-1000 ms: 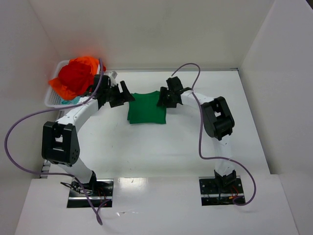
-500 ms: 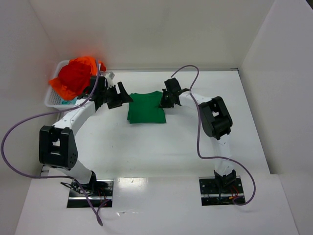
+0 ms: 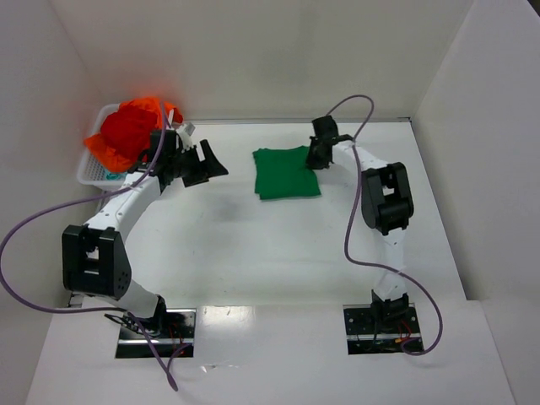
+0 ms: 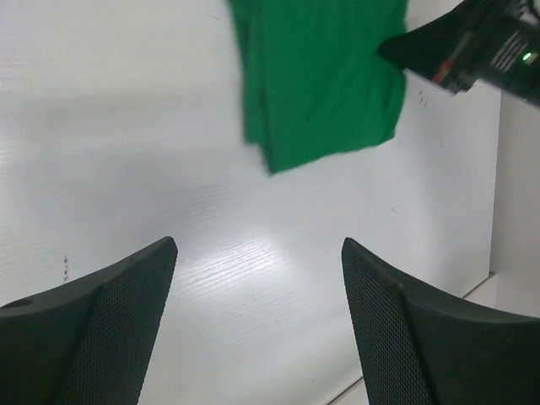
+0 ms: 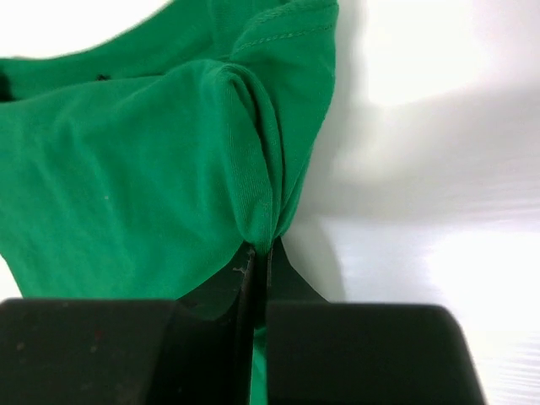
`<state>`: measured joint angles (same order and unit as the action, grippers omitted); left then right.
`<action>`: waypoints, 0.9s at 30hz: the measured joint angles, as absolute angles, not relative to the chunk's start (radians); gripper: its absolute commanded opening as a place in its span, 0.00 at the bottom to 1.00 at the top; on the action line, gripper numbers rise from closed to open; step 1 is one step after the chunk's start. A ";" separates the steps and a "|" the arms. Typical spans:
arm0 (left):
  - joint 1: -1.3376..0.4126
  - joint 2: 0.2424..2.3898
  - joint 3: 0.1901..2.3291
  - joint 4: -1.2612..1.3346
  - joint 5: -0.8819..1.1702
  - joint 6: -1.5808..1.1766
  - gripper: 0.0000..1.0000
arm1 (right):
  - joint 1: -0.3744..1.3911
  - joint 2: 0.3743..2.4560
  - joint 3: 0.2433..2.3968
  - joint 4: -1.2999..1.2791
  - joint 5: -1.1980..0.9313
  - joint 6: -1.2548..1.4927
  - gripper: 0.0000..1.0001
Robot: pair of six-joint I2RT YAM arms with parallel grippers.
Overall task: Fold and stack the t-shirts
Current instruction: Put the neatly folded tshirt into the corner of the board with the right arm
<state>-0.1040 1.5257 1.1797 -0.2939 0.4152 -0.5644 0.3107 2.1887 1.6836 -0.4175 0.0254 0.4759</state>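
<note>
Your right claw (image 5: 257,253) is clenched on a bunched fold at the edge of the green t-shirt (image 5: 126,186). The rest of the folded cloth lies flat on the table (image 3: 253,245), to its left and nearer side. Your left claw (image 4: 257,246) hangs spread wide over bare table, empty, with the green shirt ahead and well apart. Behind it stands the white basket (image 3: 87,171), heaped with red and orange t-shirts (image 3: 126,131).

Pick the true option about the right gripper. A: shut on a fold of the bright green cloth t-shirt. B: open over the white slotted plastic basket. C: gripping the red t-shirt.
A: the right gripper is closed, with a bunched fold of the bright green cloth t-shirt pinched between its jaws.
</note>
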 measured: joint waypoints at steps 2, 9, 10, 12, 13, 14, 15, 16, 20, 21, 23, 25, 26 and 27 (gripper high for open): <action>-0.103 1.522 1.177 -0.296 0.420 -0.553 0.87 | 0.256 2.189 1.712 -0.438 0.054 0.443 0.00; -0.102 1.514 1.156 -0.311 0.452 -0.549 0.87 | 0.119 2.189 1.743 -0.472 0.130 0.337 0.00; -0.102 1.514 1.155 -0.316 0.455 -0.548 0.87 | 0.110 2.190 1.748 -0.480 0.138 0.323 0.00; -0.102 1.513 1.154 -0.327 0.461 -0.545 0.87 | 0.089 2.200 1.773 -0.505 0.154 0.298 0.00; -0.102 1.513 1.154 -0.332 0.465 -0.543 0.87 | 0.080 2.207 1.792 -0.513 0.161 0.288 0.00; -0.102 1.513 1.154 -0.339 0.467 -0.538 0.87 | 0.070 2.215 1.808 -0.517 0.165 0.282 0.00; -0.102 1.513 1.154 -0.347 0.470 -0.530 0.87 | 0.059 2.220 1.825 -0.519 0.167 0.273 0.00; -0.102 1.513 1.154 -0.354 0.471 -0.525 0.87 | 0.046 2.228 1.842 -0.526 0.171 0.265 0.00; -0.102 1.514 1.155 -0.408 0.479 -0.498 0.87 | -0.034 2.289 1.988 -0.594 0.258 0.235 0.00; -0.102 1.515 1.158 -0.424 0.484 -0.495 0.87 | -0.047 2.324 2.065 -0.633 0.288 0.226 0.00; -0.102 1.522 1.168 -0.456 0.495 -0.484 0.87 | -0.067 2.403 2.209 -0.649 0.342 0.212 0.00; -0.102 1.537 1.184 -0.480 0.503 -0.471 0.87 | -0.087 2.456 2.298 -0.658 0.376 0.202 0.00; -0.102 1.545 1.192 -0.490 0.505 -0.467 0.87 | -0.099 2.474 2.325 -0.666 0.393 0.195 0.00; -0.102 1.555 1.203 -0.503 0.505 -0.463 0.87 | -0.109 2.485 2.339 -0.675 0.412 0.186 0.00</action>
